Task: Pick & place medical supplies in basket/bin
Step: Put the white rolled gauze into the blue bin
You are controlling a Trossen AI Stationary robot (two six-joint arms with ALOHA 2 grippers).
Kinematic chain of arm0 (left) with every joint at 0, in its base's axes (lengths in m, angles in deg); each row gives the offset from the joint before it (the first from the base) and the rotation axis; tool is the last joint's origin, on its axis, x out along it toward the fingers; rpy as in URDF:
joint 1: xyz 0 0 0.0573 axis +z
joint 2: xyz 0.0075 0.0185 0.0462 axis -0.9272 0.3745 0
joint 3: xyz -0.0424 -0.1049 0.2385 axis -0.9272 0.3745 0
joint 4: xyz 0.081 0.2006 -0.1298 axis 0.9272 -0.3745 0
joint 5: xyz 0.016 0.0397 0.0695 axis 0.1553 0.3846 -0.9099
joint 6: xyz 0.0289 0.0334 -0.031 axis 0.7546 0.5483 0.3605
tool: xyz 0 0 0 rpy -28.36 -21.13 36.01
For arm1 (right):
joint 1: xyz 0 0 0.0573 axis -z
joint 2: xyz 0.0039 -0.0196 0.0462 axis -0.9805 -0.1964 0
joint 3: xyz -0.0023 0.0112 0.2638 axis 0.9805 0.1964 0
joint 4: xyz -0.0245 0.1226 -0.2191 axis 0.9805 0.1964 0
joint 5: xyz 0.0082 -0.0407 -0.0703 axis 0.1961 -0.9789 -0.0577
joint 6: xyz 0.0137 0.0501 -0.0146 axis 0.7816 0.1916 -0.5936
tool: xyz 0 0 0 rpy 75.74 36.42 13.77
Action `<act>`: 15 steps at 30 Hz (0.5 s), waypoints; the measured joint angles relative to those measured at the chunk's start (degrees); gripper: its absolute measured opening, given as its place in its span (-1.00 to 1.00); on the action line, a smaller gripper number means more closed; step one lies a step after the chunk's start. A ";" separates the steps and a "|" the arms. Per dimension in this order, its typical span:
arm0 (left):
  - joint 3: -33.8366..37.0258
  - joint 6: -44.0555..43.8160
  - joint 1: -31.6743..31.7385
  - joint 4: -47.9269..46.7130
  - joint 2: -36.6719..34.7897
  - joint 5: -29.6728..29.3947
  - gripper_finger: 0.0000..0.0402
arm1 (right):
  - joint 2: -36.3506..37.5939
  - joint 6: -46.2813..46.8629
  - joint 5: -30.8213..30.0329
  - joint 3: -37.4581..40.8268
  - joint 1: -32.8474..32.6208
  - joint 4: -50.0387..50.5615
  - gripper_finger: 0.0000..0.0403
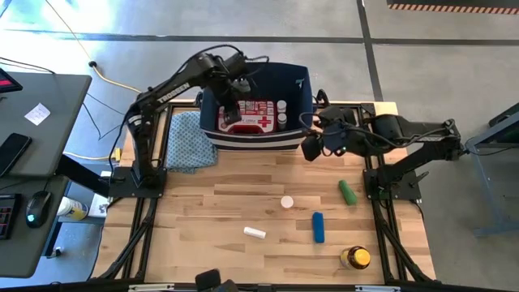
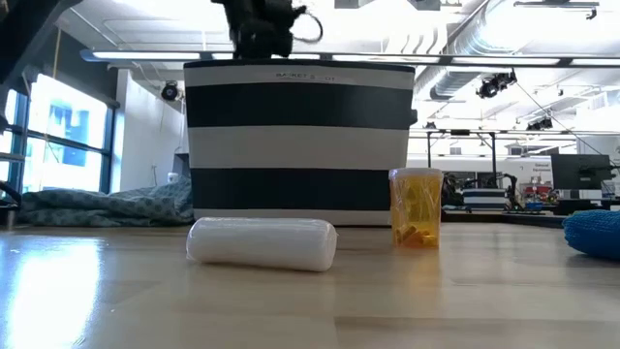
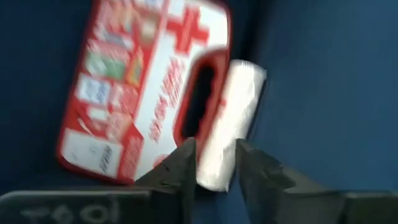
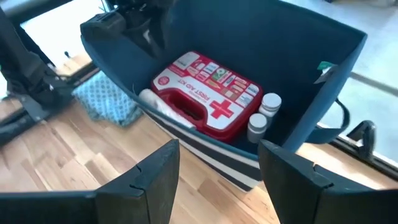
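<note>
Inside bin (image 4: 336,68): first-aid kit (image 4: 208,93), two bottles (image 4: 264,115).

We read "FIRST AID KIT" in red on the red first-aid kit (image 4: 208,93) in the right wrist view, beside its red cross. The left arm (image 1: 172,91) carries white lettering, probably "TROSSEN". Small print on the bin's rim (image 2: 300,76) in the low view is too faint to read.
</note>
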 joint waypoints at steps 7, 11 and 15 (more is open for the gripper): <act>0.00 -7.54 0.02 15.23 -4.34 4.99 -0.61 | 0.00 1.68 4.06 0.00 1.69 -2.44 0.03; -0.04 -7.76 -0.02 23.66 -6.76 10.49 -0.78 | 0.08 5.45 3.94 0.00 0.74 -3.21 0.03; -0.04 -11.29 0.04 30.28 -7.60 13.99 -0.87 | 0.20 6.57 2.84 0.00 -2.03 -4.51 0.03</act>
